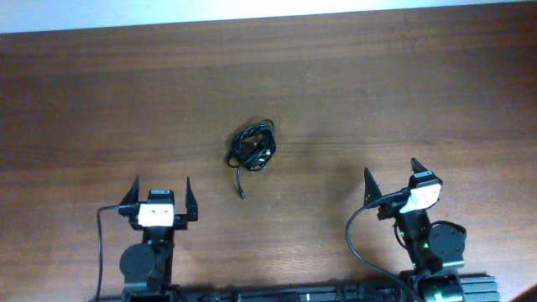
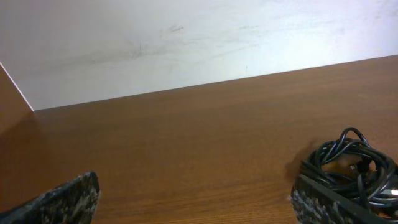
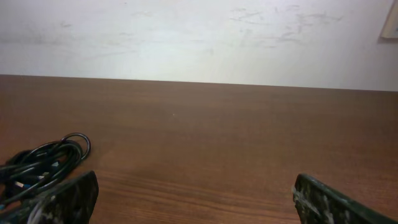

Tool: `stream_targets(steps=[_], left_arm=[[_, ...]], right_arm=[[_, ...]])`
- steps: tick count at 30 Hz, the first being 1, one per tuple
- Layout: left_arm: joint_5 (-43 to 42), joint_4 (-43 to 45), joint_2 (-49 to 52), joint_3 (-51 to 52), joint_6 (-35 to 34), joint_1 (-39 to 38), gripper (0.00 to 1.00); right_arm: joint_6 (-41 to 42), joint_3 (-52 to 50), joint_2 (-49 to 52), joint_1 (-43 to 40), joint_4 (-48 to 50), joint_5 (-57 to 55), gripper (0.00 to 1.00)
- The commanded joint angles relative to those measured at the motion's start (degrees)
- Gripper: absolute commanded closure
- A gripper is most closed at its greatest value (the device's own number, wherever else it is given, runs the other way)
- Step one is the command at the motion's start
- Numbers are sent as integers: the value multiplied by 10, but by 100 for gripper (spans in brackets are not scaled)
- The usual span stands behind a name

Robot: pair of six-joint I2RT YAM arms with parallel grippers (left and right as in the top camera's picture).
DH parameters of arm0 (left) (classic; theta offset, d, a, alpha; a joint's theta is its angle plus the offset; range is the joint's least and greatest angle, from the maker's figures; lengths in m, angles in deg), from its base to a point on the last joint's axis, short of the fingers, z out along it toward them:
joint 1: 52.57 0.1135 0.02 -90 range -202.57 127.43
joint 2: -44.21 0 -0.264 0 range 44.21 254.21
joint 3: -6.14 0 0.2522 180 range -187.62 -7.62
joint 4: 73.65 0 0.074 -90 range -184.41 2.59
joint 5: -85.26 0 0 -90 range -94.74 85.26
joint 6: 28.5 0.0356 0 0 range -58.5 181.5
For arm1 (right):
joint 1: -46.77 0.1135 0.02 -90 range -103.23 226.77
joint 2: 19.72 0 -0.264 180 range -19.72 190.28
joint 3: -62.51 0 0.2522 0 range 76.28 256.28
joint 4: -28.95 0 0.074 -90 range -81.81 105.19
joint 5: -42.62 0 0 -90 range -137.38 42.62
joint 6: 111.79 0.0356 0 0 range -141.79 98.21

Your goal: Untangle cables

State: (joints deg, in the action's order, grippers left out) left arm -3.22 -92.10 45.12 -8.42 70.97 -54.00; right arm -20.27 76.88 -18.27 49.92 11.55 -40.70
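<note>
The cables [image 1: 254, 145] lie as one small knotted black clump at the middle of the wooden table, with one loose plug end trailing toward the front. The clump also shows at the lower right of the left wrist view [image 2: 349, 165] and at the lower left of the right wrist view [image 3: 38, 163]. My left gripper [image 1: 161, 188] is open and empty near the front edge, left of the clump. My right gripper [image 1: 391, 174] is open and empty near the front edge, right of the clump. Neither touches the cables.
The brown wooden table [image 1: 377, 84] runs to a white wall at the back. Thicker black wires curve from each gripper back to the front edge.
</note>
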Motion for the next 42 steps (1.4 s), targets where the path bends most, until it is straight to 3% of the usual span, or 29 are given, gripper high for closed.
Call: stream_targets(steps=[1,10,14,24,34,42], left_arm=[[-3,0,-3,3,9,5,1],[-31,1,-3,1,2,5,1],[-52,-1,-3,-14,-68,5,1],[-59,-7,-3,-61,-69,5,1],[-97,-135,-2,-161,-69,5,1],[-97,-135,-2,-171,-69,5,1]], right_arm=[[2,-3,2,2,-2,1,1],[2,-3,2,2,-3,1,1],[2,-3,2,2,-3,1,1],[2,-3,2,2,-3,1,1],[2,-3,2,2,-3,1,1],[2,-3,2,2,-3,1,1]])
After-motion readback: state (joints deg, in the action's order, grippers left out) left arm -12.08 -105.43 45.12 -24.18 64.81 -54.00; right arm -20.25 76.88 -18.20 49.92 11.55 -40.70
